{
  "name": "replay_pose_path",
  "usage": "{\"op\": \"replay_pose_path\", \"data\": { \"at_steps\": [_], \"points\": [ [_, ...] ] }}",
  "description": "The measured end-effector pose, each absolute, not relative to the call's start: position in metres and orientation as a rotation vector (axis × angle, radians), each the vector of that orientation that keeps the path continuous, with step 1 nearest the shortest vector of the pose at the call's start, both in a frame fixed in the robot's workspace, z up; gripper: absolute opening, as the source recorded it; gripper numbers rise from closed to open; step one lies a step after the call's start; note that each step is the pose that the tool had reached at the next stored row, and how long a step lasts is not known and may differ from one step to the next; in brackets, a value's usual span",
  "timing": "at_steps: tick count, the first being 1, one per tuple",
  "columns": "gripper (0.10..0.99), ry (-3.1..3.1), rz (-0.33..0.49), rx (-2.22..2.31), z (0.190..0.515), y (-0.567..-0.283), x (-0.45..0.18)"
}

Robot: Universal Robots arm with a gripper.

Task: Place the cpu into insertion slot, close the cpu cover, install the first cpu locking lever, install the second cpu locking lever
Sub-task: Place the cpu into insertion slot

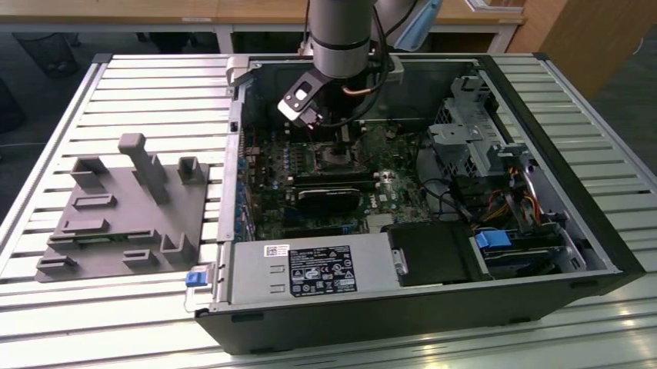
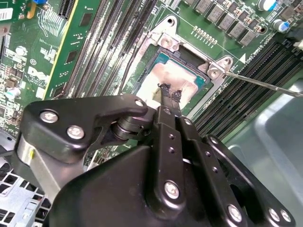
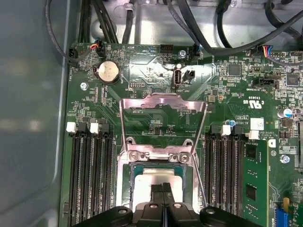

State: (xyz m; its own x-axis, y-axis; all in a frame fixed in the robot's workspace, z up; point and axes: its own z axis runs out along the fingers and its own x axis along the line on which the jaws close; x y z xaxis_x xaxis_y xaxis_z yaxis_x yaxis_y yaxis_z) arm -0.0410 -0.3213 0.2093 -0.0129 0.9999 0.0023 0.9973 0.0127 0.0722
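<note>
The cpu (image 2: 163, 75) lies flat in the slot (image 2: 185, 57), silvery top up, directly under the pincer (image 2: 169, 92). In both wrist views the chip (image 3: 156, 176) sits square inside the dark frame of the slot (image 3: 134, 166), with the pincer (image 3: 163, 187) over its middle.

The pincer's two fingers are pressed together with only a hairline seam between them. Their dark tips rest on the chip's metal top and grip nothing between them. In the exterior view the pincer (image 1: 344, 142) reaches down into the open case (image 1: 575, 254), which lies on the slatted surface (image 1: 154, 92).

The cover (image 3: 163, 100) stands swung open from its hinge at the slot's edge, so green board shows through its window. A thin lever (image 3: 200, 177) runs along one side of the slot, raised and unlatched. It appears in the second wrist view as a bare rod (image 2: 265, 82) angling away from a corner screw. Long black memory slots (image 3: 90, 175) flank the socket on both sides.

The board carries white printed lettering and a coin cell (image 3: 107, 72). The power supply (image 1: 308, 269) bears a black-and-white label with marks too small to make out. A grey fixture (image 1: 123, 207) sits on the surface on the exterior view's left
</note>
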Motion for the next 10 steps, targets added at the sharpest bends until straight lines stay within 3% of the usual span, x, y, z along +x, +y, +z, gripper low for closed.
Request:
{"op": "replay_pose_path", "data": {
  "at_steps": [10],
  "points": [
    [0.106, 2.201, 0.079, 2.173, 0.213, -0.3212, -0.0409]
  ]
}}
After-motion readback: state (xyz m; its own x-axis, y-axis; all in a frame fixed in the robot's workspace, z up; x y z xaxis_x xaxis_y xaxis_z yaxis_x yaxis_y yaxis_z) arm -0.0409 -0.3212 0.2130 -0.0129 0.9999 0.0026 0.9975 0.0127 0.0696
